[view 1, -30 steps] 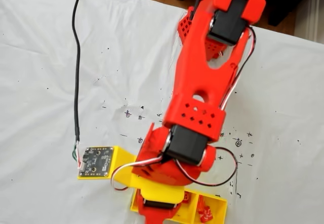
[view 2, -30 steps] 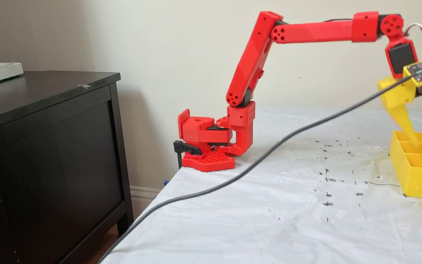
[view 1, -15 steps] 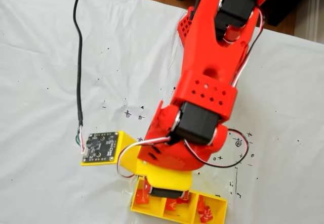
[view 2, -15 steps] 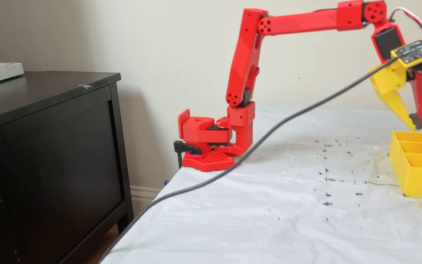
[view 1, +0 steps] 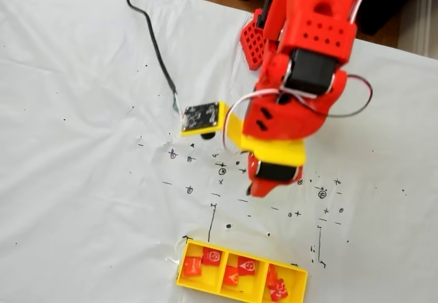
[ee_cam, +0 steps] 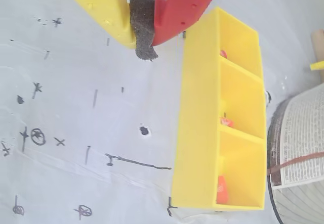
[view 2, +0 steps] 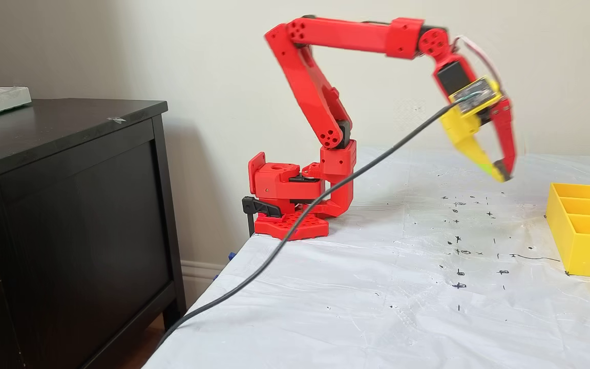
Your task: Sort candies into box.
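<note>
The yellow three-compartment box [view 1: 219, 291] lies at the near edge of the white sheet in a fixed view, with several red-orange candies [view 1: 211, 256] spread over its compartments. My gripper [view 1: 259, 188] hangs in the air well back from the box, over the pen marks. In the wrist view its yellow and red fingers meet at the dark pad, so the gripper [ee_cam: 144, 32] is shut with nothing in it, and the box [ee_cam: 200, 123] lies to the right with candy corners [ee_cam: 221, 191] showing inside. From the side, the gripper [view 2: 500, 173] points down, left of the box [view 2: 582, 246].
A black cable [view 2: 325, 195] runs from the yellow circuit-board mount [view 1: 202, 117] on my wrist across the sheet and off the table. My red base [view 2: 290, 205] is clamped at the table's edge, beside a dark dresser [view 2: 69, 205]. A printed, book-like object [ee_cam: 298, 148] lies past the box.
The arm has lifted away from the box and swung back toward its base. The candies in the box, hidden under the arm before, are uncovered. The cable swung along with the wrist.
</note>
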Tool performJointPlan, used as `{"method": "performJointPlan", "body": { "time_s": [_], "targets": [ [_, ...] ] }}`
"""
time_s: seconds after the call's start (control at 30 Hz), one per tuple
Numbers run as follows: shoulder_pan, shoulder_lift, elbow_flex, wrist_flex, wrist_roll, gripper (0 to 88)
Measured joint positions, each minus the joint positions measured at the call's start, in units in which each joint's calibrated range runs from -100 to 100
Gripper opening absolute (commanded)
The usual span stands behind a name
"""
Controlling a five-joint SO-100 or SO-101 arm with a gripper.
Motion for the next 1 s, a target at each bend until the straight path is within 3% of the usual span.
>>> {"method": "performJointPlan", "body": {
  "time_s": [0.13,0.37,0.57,0.6,0.63,1.0],
  "targets": [
    [-0.98,-17.23,15.49,-0.16,1.32,0.1],
    [-4.06,-49.05,35.62,10.52,2.39,0.1],
    [-4.96,-53.71,39.56,17.19,2.98,1.0],
    [-4.96,-53.88,40.44,18.29,2.98,8.8],
    [-4.96,-53.97,41.31,18.52,2.98,9.9],
    [-6.5,-54.65,44.55,25.9,3.76,3.9]
  ]
}}
